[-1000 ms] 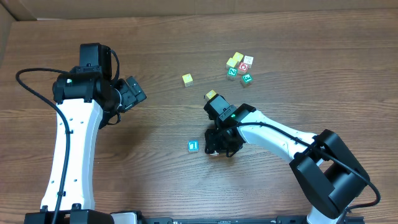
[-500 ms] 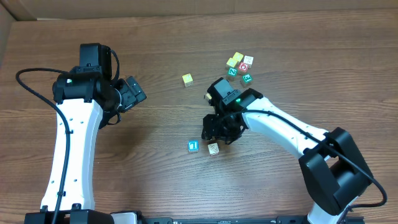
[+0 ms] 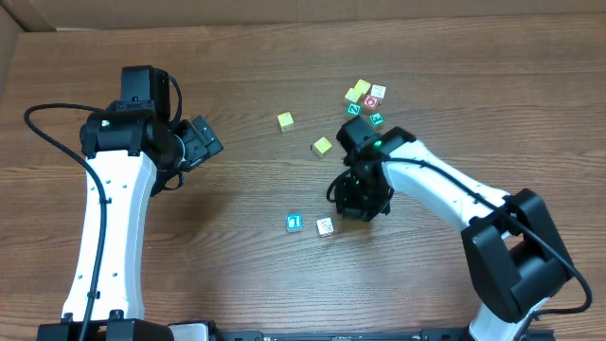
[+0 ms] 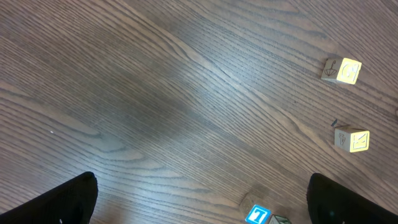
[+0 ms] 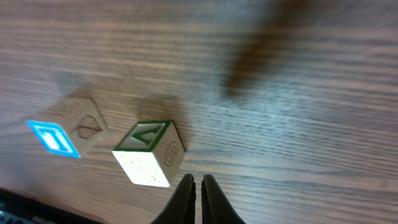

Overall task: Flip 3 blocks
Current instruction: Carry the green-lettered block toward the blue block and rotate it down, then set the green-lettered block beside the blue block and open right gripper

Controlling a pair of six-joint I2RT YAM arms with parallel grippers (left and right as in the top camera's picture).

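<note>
Withdrawn since a second ago, the right claw is seen pinched shut and empty; the cream-white block is left on the table just ahead-left of its tips, the blue block beyond. For the next flip, jaws should be reopened and squared to opposite faces. A green-framed letter is shown uppermost, a speckled cream face sideways

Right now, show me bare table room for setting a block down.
Bare: between the left gripper and the blue block, and the far edge behind the cluster. Crowded: that cluster and around the right gripper.
</note>
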